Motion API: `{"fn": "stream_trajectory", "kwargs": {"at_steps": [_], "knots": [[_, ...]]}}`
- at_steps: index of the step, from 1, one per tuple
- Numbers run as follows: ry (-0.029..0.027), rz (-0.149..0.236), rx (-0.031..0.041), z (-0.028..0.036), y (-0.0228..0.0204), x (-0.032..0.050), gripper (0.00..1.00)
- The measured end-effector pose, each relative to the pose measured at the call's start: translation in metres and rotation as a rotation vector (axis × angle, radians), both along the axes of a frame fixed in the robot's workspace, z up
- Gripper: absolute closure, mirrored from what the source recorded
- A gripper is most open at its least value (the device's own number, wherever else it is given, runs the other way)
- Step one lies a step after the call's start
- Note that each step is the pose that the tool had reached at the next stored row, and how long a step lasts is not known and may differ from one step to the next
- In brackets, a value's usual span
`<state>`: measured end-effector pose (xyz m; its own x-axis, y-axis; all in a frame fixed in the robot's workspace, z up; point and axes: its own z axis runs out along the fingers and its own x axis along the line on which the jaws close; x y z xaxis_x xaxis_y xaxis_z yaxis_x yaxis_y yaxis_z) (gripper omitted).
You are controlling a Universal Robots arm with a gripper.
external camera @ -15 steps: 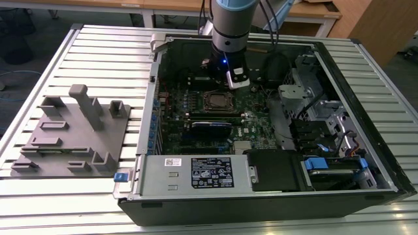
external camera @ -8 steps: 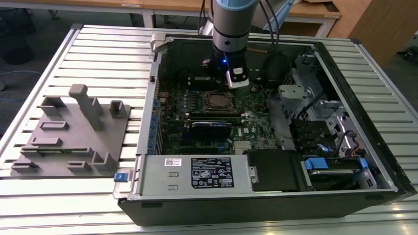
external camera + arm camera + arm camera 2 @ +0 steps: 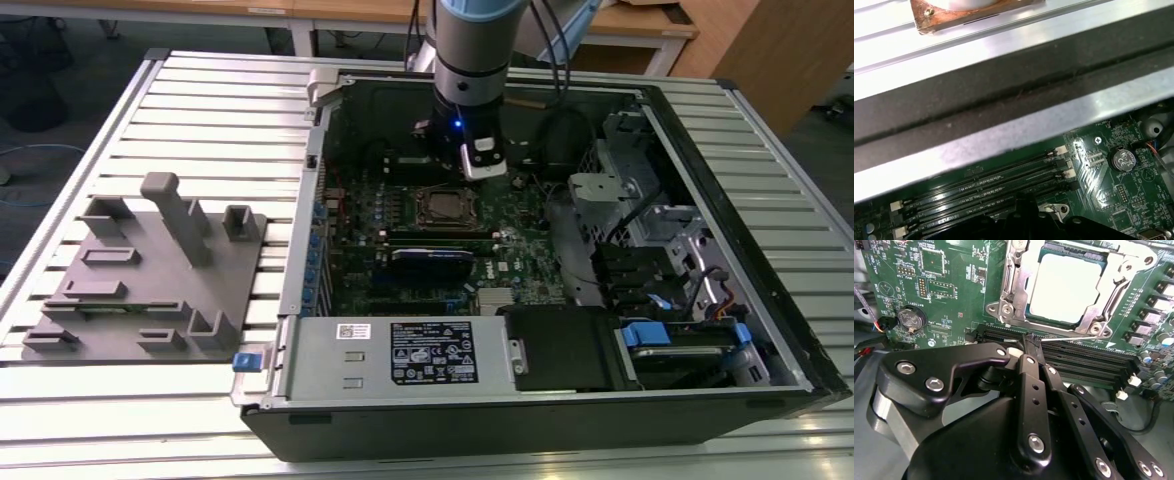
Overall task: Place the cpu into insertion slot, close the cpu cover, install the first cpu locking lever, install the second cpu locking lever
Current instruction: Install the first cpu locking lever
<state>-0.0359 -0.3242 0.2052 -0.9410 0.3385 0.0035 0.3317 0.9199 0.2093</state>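
At the exterior view's left, grey moulded parts stand (image 3: pixel 147 270). To its right, inside open black metal computer case (image 3: pixel 534 425), black two-finger gripper (image 3: pixel 1031 344) pinched together, nothing plainly held, tips beside thin silver wire lever (image 3: pixel 1069 338). Straight beyond the tips: dull silver square cpu (image 3: pixel 1066 287), seated in dark-rimmed insertion slot (image 3: pixel 1069 251) beneath lowered silver frame cpu cover (image 3: pixel 1006 295).

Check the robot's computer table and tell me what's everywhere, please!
Surface: slatted silver metal table, open black computer case lying on it.
Job's things: flat square silver-grey cpu seated, showing through the window of the thin silver metal cpu cover; thin silver locking lever lies beside the cover.
Clutter: grey block with upright pegs beside the case.
Grippers: black gripper shut, tips at the lever's end.
Cables: black cables inside the case.
Surroundings: wooden desks behind.
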Motion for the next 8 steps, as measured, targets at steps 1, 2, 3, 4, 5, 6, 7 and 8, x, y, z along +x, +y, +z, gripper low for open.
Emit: {"fn": "stream_trajectory", "kwargs": {"at_steps": [1,2,3,4,5,6,7,8], "knots": [[0.0,-0.003,0.0,-0.0001,0.0004,0.0,0.89],[0.0,-0.005,0.0,-0.0001,0.0007,0.0,0.89],[0.0,-0.008,0.0,-0.0002,0.001,0.0,0.89],[-0.0001,-0.012,0.0001,-0.0003,0.0013,0.0,0.89],[0.0001,-0.014,0.0,-0.0003,0.0018,0.0,0.89],[0.0,-0.017,-0.0001,-0.0004,0.0024,0.0,0.89],[0.0,-0.018,-0.0001,-0.0004,0.0029,0.0,0.89],[0.0,-0.018,-0.0002,-0.0004,0.0031,0.0,0.89]]}}
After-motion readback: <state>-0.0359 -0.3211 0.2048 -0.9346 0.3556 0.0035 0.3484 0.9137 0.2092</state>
